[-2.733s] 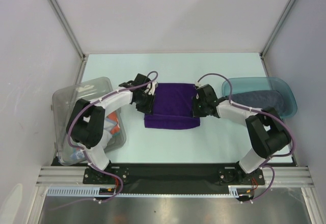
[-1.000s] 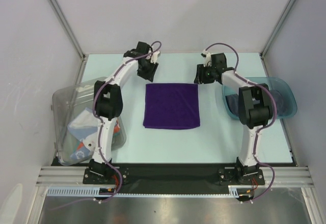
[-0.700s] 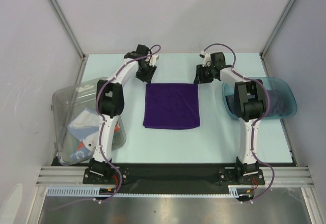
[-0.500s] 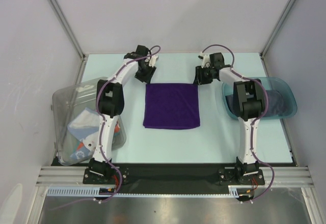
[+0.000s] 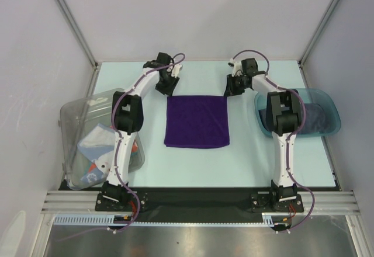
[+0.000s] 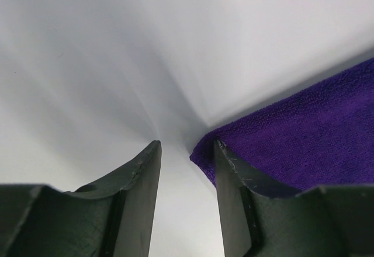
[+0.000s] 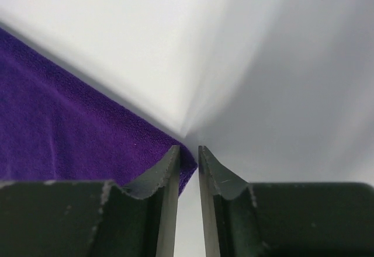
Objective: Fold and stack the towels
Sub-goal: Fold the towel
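A purple towel [image 5: 196, 121] lies flat and square in the middle of the table. My left gripper [image 5: 166, 87] is down at its far left corner. In the left wrist view that gripper [image 6: 187, 150] stands open, its right finger on the towel [image 6: 304, 134] corner and bare table between the fingers. My right gripper [image 5: 229, 89] is at the far right corner. In the right wrist view its jaws [image 7: 188, 153] leave only a narrow gap, and the tip of the towel [image 7: 70, 134] corner sits between them. A dark towel [image 5: 312, 117] lies in the teal tray.
The teal tray [image 5: 334, 110] stands at the right edge. A clear bin [image 5: 87, 106] at the left holds a light blue towel [image 5: 96, 143] and an orange one [image 5: 133, 149]. Metal frame posts and white walls close in the table's back and sides.
Both grippers have come down and forward onto the towel's far corners. The right jaws have narrowed a little; the left jaws have opened wider.
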### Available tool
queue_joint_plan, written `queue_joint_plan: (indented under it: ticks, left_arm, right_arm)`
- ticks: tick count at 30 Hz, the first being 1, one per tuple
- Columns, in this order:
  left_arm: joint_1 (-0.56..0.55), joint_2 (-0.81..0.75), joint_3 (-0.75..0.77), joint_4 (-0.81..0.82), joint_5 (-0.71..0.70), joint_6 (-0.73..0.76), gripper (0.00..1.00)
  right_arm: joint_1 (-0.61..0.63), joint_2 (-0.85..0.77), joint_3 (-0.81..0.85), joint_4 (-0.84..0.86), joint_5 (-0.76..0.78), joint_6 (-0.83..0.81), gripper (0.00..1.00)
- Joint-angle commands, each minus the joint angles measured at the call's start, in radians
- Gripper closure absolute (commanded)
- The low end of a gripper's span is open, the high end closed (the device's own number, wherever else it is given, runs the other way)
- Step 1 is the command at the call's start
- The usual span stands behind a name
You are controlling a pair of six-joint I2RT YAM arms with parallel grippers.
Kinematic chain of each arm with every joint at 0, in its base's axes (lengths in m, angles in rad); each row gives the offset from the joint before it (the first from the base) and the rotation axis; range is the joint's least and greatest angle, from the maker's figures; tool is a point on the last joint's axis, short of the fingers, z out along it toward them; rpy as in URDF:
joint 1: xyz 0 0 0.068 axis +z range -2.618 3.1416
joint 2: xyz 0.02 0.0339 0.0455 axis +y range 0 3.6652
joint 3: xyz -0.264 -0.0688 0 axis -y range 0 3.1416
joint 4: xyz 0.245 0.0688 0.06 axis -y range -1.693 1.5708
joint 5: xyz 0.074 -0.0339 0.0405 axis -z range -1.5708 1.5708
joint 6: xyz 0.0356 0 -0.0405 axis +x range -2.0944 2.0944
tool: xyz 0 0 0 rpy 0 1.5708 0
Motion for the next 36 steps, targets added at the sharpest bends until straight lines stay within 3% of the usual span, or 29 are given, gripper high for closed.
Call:
queue_joint_plan:
  ticks: [1, 7, 11, 12, 14, 24, 28, 33, 36]
  left_arm:
    - [0.006, 0.016, 0.053, 0.012, 0.002, 0.037, 0.54]
    - [0.006, 0.016, 0.053, -0.010, 0.092, 0.057, 0.71]
    - [0.006, 0.013, 0.051, -0.021, 0.118, 0.063, 0.78]
    - [0.006, 0.011, 0.050, -0.022, 0.121, 0.064, 0.88]
    - [0.006, 0.011, 0.050, -0.022, 0.129, 0.064, 1.00]
    - [0.006, 0.005, 0.053, -0.013, 0.155, 0.058, 1.00]
    - [0.006, 0.005, 0.053, -0.011, 0.170, 0.054, 1.00]
    - [0.004, 0.008, 0.048, -0.008, 0.177, 0.050, 1.00]
    - [0.004, 0.007, 0.050, -0.005, 0.172, 0.046, 1.00]
  right_arm:
    - [-0.008, 0.032, 0.057, -0.038, -0.039, -0.018, 0.76]
    - [-0.011, 0.044, 0.076, -0.067, -0.079, -0.033, 0.76]
    - [-0.016, 0.072, 0.110, -0.113, -0.096, -0.044, 0.67]
    - [-0.017, 0.073, 0.112, -0.115, -0.095, -0.045, 0.66]
    - [-0.019, 0.072, 0.112, -0.123, -0.095, -0.058, 0.64]
    - [-0.028, 0.078, 0.116, -0.164, -0.087, -0.094, 0.66]
    - [-0.030, 0.085, 0.127, -0.173, -0.090, -0.101, 0.76]
    - [-0.031, 0.093, 0.147, -0.184, -0.113, -0.113, 0.99]
    - [-0.036, 0.082, 0.138, -0.161, -0.116, -0.115, 1.00]
